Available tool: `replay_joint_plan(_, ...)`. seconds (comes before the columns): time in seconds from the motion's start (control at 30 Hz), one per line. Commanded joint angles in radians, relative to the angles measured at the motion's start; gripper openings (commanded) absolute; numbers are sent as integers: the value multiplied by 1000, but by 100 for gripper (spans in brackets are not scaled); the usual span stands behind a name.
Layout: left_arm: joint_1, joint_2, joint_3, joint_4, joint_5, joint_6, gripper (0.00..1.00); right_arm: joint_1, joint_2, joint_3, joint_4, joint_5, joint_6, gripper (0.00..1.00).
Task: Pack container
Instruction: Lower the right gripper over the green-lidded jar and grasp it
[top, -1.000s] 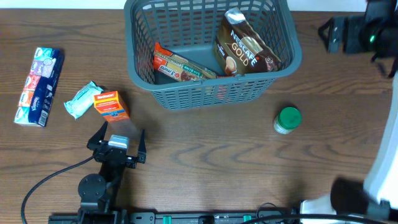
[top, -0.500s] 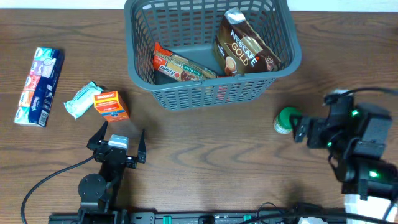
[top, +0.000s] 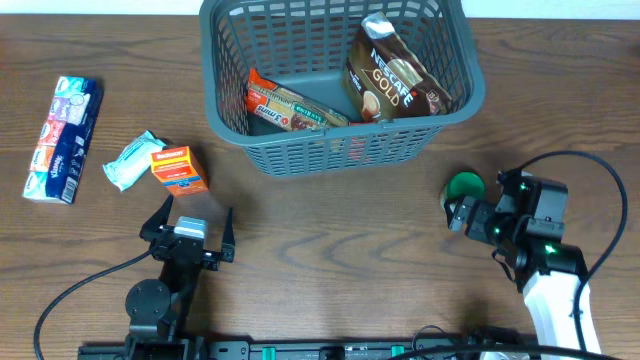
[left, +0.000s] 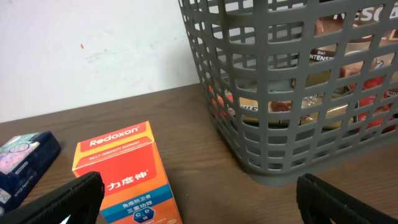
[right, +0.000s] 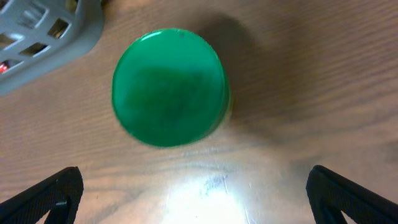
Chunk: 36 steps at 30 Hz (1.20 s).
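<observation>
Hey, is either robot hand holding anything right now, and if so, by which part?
Nothing is held. The right hand hangs open over the green-lidded jar, fingers wide of it; the left hand is open near the orange box.

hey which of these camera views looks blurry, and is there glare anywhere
Right wrist view: the green jar lid looks soft and smeared, and a bright glare patch washes out the table wood grain just below it. Left wrist view: the container lattice and the print on the orange Redoxon box are crisp, with no glare. Overhead view: evenly lit and sharp throughout.
</observation>
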Motion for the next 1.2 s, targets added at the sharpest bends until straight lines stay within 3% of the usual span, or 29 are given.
replay_joint_plan(0.0, -2, -5, -21, -26, 6, 13, 98, 34, 83, -5, 63, 32, 28, 99)
replay_joint_plan(0.3, -2, -5, -21, -26, 6, 13, 98, 163, 263, -5, 209, 180, 45, 99)
replay_joint_plan(0.73, -2, -5, -21, -26, 6, 13, 99, 171, 439, -5, 405, 210, 15, 99)
replay_joint_plan(0.9, -2, -5, -21, -26, 6, 13, 99, 171, 463, -5, 451, 203, -10, 92)
replay_joint_plan(1.07, -2, -5, -21, -26, 6, 13, 99, 171, 467, -5, 452, 203, -14, 70)
replay_joint_plan(1.17, -2, -5, -21, -26, 6, 13, 99, 171, 467, -5, 456, 200, -21, 63)
